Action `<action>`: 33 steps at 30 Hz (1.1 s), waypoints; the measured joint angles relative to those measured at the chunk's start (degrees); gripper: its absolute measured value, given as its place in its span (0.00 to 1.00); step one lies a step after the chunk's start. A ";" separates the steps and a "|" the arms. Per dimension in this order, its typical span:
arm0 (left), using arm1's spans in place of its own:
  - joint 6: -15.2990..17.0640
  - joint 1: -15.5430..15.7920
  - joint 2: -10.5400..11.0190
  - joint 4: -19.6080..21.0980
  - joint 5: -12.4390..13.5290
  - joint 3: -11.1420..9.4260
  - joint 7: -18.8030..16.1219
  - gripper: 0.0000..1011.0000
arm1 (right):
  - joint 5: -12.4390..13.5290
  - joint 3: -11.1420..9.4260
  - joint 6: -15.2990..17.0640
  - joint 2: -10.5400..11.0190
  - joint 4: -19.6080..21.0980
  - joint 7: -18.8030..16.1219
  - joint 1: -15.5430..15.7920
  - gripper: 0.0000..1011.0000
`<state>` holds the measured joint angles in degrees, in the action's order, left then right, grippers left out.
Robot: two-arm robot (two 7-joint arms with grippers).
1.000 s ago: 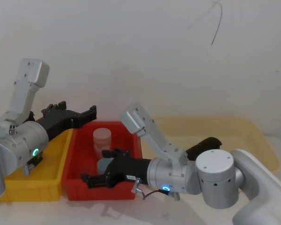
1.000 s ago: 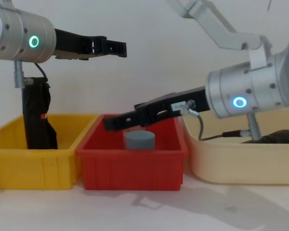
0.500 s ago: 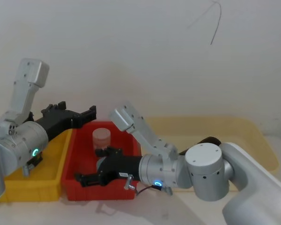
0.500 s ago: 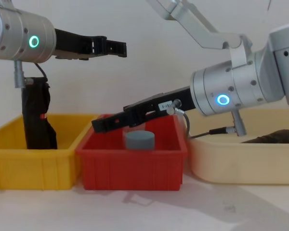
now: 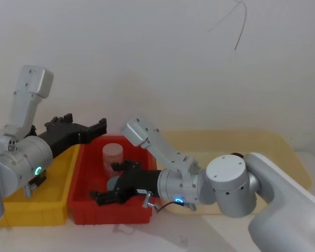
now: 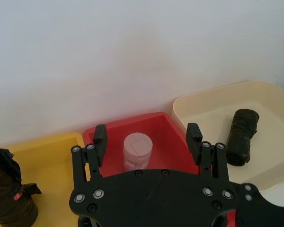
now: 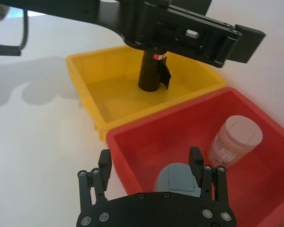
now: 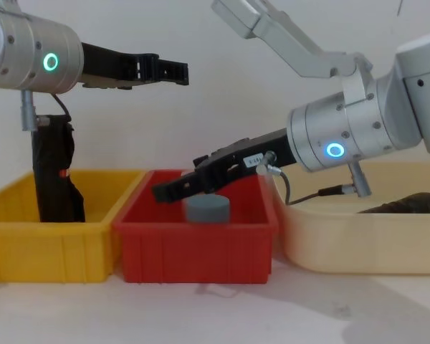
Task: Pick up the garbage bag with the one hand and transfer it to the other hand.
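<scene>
The garbage bag (image 6: 240, 137), a black roll, lies in the cream tray (image 6: 274, 118) on my right, seen from the side in the chest view (image 8: 408, 203). No gripper touches it. My left gripper (image 5: 86, 123), on the green-ringed arm, hangs open and empty high above the yellow bin (image 8: 50, 251), pointing forward (image 8: 179, 72). My right gripper (image 8: 161, 191), on the blue-ringed arm, reaches leftward low over the red bin (image 8: 193, 244). It is open with nothing between its fingers (image 7: 149, 158), just above a grey cylinder (image 7: 177, 177).
A second black roll (image 8: 54, 172) with a small red tag stands upright in the yellow bin, below my left gripper. A pale capped bottle (image 5: 114, 157) stands in the red bin beside the grey cylinder (image 8: 206, 209). A wall closes the back.
My right arm swung its elbow leftward; its open gripper slid left over the red bin, then drew back a little to the right. The left arm and both rolls have not moved.
</scene>
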<state>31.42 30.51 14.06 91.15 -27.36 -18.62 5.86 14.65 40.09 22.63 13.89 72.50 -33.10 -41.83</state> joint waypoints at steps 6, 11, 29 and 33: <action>0.00 0.00 0.00 0.00 0.00 0.00 0.00 0.99 | -0.52 0.02 -0.53 -0.09 -1.27 0.01 -0.67 0.99; 0.00 0.00 0.00 0.00 0.00 0.00 0.00 0.99 | -0.72 -0.22 -0.63 -0.27 -2.55 0.02 -1.26 0.99; 0.00 0.00 0.00 0.00 0.00 0.00 0.00 0.99 | -1.37 -0.35 -0.59 -0.87 -7.48 -1.33 -3.27 0.99; 0.00 0.00 0.00 0.00 0.00 0.00 0.00 0.99 | -1.51 -0.34 -0.57 -1.01 -8.23 -1.56 -3.54 0.99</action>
<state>31.42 30.51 14.06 91.15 -27.37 -18.62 5.86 13.14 39.75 22.06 12.88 64.27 -34.66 -45.37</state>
